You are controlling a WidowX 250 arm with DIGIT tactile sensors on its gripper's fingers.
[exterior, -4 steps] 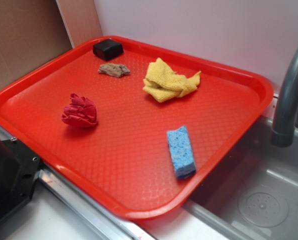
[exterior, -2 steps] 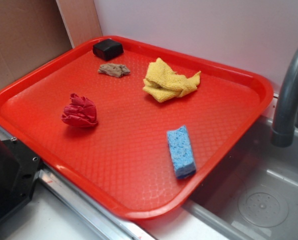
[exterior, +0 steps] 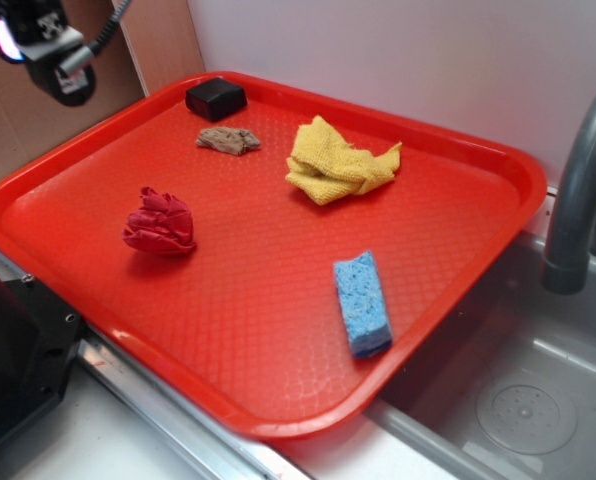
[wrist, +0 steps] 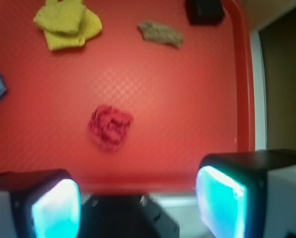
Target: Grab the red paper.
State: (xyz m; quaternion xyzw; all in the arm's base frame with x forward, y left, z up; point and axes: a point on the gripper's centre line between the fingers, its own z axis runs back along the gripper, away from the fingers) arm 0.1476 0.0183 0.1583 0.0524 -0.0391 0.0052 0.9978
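Gripper high at the tray's far-left corner, red paper untouched.

Exterior: gripper up in the top-left, off the orange-red tray; spread cannot be told here. Red paper lies on the tray's left half, apart from the yellow cloth, brown scrap, black block and blue sponge.
Wrist: fingers wide apart, holding nothing; red paper lies beyond them, mid-frame.
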